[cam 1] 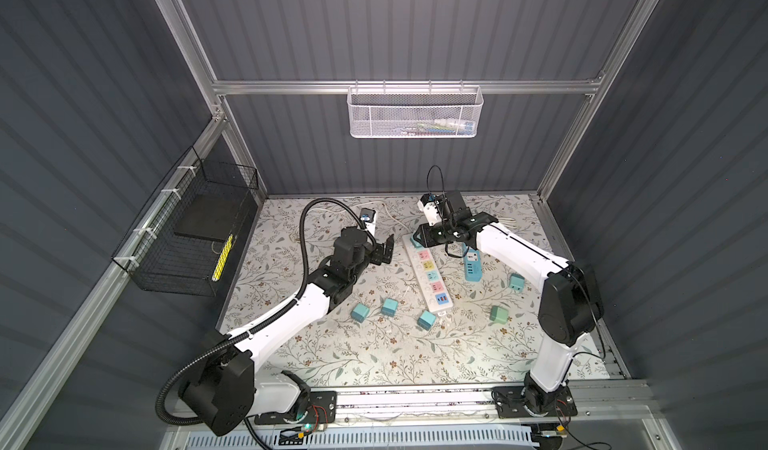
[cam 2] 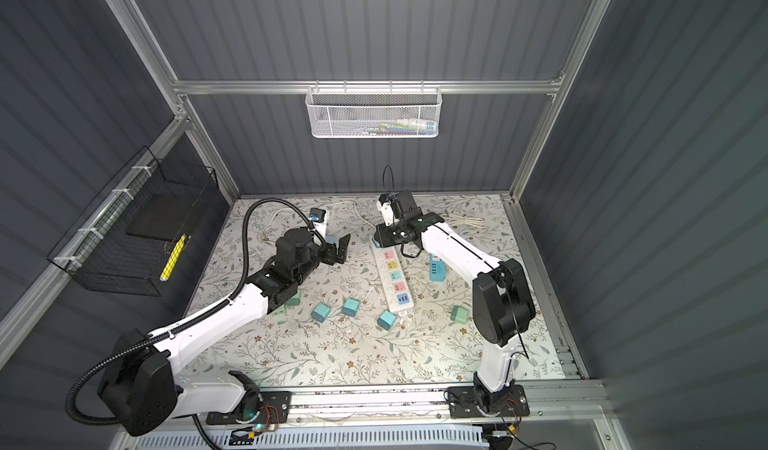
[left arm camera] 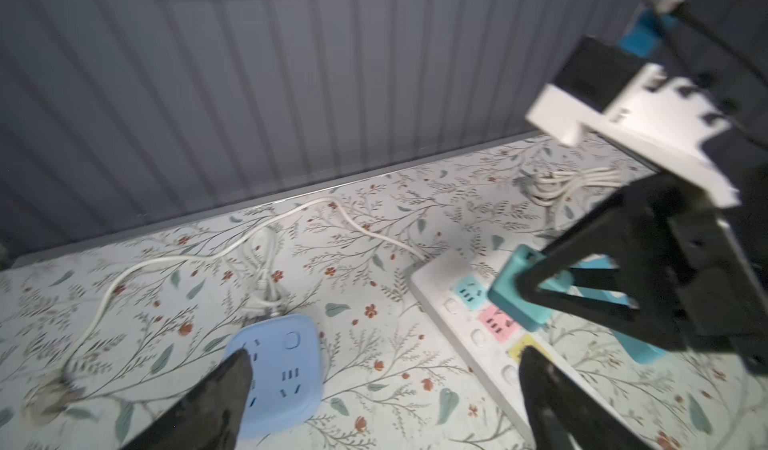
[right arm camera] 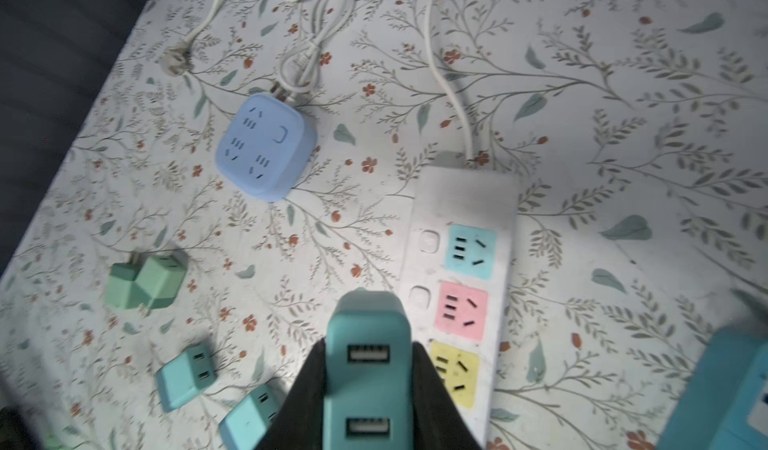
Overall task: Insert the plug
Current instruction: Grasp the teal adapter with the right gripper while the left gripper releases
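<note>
Surface (cam 1: 374,352): floral sheet, loose adapters scattered over its middle.

Right arm: reaches in from its base, forearm angled toward the far end of the white power strip (cam 1: 428,277), wrist tipped downward.

Left arm: stretched toward the middle, stopping just beside the strip's left edge, by its far end.

Strip lies flat and diagonal, coloured sockets facing up, all the visible ones unoccupied.

Plug (right arm camera: 368,369): teal adapter block, held clear of the surface above the strip's far end, near the pale-blue and pink sockets. It is not seated. USB ports face the wrist camera; the prongs are hidden.

Handling, judged: small rigid plastic, light, smooth-sided, so it could twist or slip when the prongs meet resistance. The best hold is on the two flat side faces, low on the body, though it is held higher up on them.

Right pincer (right arm camera: 368,348): pressed onto the plug's opposite sides, one finger on each.

Left pincer (left arm camera: 386,356): spread wide, holding nothing, hovering between the strip and the blue square socket block (left arm camera: 276,377). It would have to come down first to steady the strip if the strip slides.
</note>
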Motion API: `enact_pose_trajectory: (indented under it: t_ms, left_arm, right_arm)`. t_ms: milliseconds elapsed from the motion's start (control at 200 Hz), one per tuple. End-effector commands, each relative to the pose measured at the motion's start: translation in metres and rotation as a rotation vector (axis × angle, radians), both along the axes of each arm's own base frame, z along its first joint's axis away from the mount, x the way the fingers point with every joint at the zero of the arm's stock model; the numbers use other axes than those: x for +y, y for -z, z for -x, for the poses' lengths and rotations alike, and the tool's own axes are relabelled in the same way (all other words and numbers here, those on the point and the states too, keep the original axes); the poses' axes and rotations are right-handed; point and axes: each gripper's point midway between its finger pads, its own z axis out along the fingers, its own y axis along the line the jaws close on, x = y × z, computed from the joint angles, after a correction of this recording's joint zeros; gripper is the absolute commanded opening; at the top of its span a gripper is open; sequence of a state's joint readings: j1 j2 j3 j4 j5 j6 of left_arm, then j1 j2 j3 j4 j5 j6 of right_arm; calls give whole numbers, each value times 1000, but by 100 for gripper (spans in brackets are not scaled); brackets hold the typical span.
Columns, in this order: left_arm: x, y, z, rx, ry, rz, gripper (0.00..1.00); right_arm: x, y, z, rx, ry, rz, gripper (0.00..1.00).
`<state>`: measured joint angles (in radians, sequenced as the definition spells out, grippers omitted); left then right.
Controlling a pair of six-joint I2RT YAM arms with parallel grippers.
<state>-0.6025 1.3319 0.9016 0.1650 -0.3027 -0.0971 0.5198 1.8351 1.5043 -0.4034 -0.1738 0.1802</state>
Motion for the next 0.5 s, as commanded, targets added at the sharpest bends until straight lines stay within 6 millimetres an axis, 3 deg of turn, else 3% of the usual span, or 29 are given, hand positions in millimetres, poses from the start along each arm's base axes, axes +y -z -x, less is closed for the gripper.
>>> enact_pose_trajectory:
  t_ms: [0, 315, 495]
  left_arm:
    - [17, 12, -11, 67, -110, 21, 100]
    - [10, 16, -13, 83, -85, 22, 100]
    - [9, 17, -12, 84, -75, 26, 100]
  right_arm:
    - [-9, -1, -37, -165, 57, 79, 18]
    - [-12, 52, -59, -85, 101, 107, 17]
    - [-14, 61, -61, -85, 121, 111, 17]
